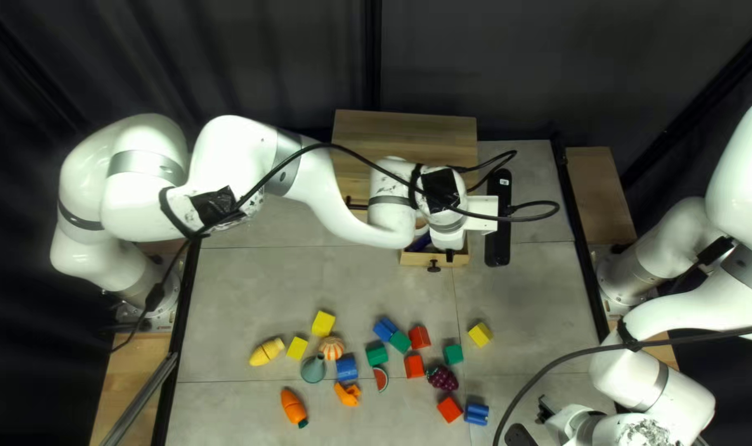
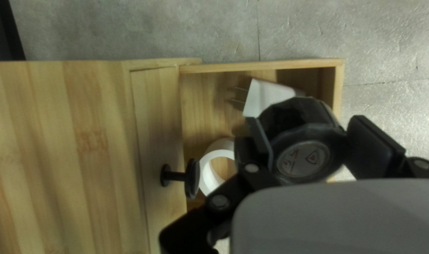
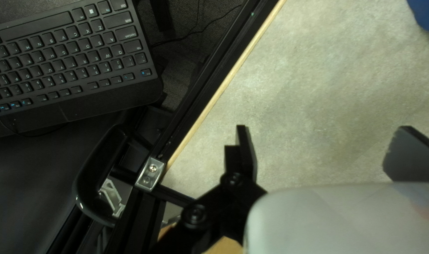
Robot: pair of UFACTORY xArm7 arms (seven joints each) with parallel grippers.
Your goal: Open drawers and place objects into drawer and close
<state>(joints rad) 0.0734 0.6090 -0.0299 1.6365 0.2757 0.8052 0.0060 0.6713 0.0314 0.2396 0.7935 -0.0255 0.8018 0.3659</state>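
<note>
A wooden cabinet [image 1: 405, 136] stands at the far edge, its lower drawer [image 1: 458, 258] pulled out. Over that drawer is my left gripper [image 1: 449, 255], mostly covered by its arm. In the left wrist view, my left gripper [image 2: 301, 143] is shut on a black round object [image 2: 297, 117] with a pale label, above the drawer [image 2: 338, 87]. Inside lie a white two-pronged plug [image 2: 266, 96] and a white ring [image 2: 207, 176], partly hidden. My right gripper [image 1: 548, 410] is low at the right; in the right wrist view, the right gripper [image 3: 320, 150] stands open and empty above the table.
A black knob [image 2: 192, 178] sticks out from the cabinet's closed front panel [image 2: 155, 108]. Coloured blocks, a carrot [image 1: 293, 406], grapes [image 1: 442, 378] and other toys lie across the near table. A long black object [image 1: 498, 223] is right of the drawer. A keyboard [image 3: 68, 51] lies beyond the table edge.
</note>
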